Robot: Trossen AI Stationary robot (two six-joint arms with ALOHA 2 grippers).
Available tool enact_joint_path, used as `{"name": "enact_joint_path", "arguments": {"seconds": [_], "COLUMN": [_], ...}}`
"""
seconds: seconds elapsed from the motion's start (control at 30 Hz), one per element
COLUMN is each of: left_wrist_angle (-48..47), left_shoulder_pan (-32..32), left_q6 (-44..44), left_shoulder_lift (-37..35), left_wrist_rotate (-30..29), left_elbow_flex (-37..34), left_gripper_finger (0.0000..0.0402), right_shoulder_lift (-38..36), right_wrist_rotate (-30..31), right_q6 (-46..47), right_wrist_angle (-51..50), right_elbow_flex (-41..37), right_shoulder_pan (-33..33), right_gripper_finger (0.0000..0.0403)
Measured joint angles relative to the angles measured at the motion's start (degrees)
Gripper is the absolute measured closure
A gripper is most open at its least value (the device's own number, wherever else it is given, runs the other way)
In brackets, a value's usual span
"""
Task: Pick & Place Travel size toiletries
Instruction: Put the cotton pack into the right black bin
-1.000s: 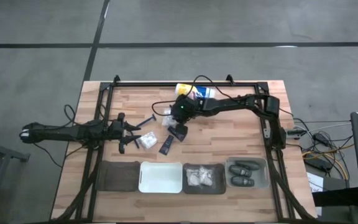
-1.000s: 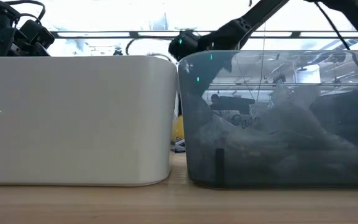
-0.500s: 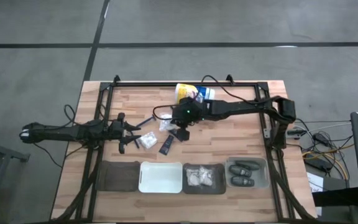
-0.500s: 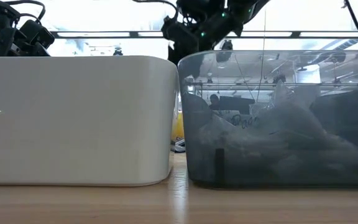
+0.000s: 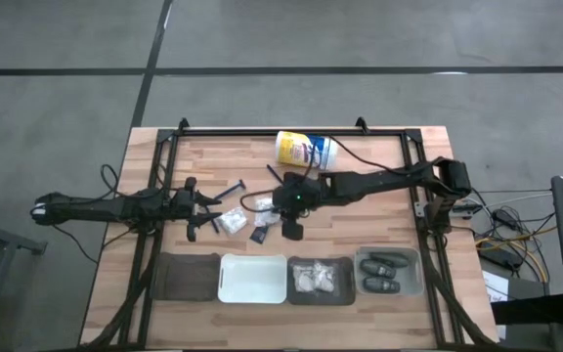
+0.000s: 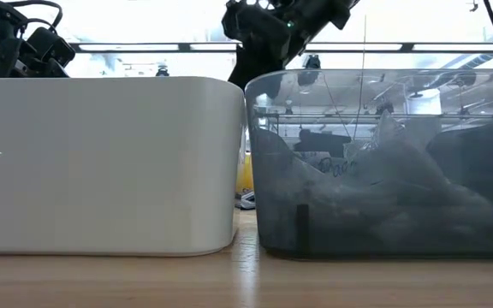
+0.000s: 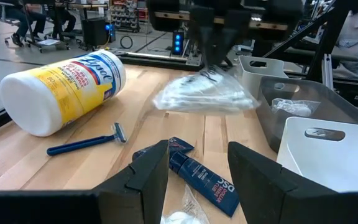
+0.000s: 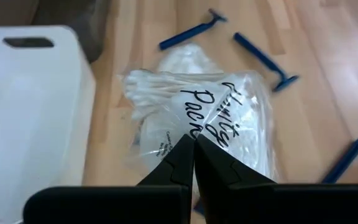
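Note:
My right gripper (image 5: 291, 225) hovers over the middle of the table, shut on a clear crinkly packet of cotton swabs (image 8: 197, 106); the left wrist view shows this packet (image 7: 204, 96) off the wood. My left gripper (image 7: 197, 168) is open and waits raised at the table's left (image 5: 195, 217). Lying flat on the table are blue razors (image 8: 191, 31) (image 8: 266, 59), a black tube (image 7: 201, 183) and another white packet (image 5: 228, 223). Dark pods (image 5: 381, 274) sit in the clear bin at the near right. My right gripper pinches the clear packet between its two fingers at the packet's upper edge (image 8: 196, 138), coming from above and pointing down. The packet hangs below the fingers, lifted clear of the table. One layer or several, I cannot tell.
A yellow-and-white canister (image 5: 304, 149) lies on its side at the far edge. Several bins line the near edge: a dark brown one (image 5: 186, 277), a white one (image 5: 225, 279), a grey one holding packets (image 5: 293, 266) and the clear one (image 5: 416, 256).
My right gripper has moved from near the canister toward the table's near edge and the bins, staying shut and carrying the clear packet with it.

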Motion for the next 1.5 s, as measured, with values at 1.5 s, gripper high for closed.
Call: {"name": "enact_joint_path", "arguments": {"seconds": [1.5], "left_wrist_angle": [0.0], "left_shoulder_pan": [0.0], "left_q6": [0.0], "left_shoulder_lift": [0.0], "left_wrist_rotate": [0.0], "left_elbow_flex": [0.0], "left_gripper_finger": [0.0231], "right_shoulder_lift": [-13.2], "right_wrist_rotate": [28.6], "right_q6": [32.9], "right_wrist_angle": [-6.3], "right_elbow_flex": [-15.6], "right_shoulder_pan": [38.6], "right_gripper_finger": [0.0394]}}
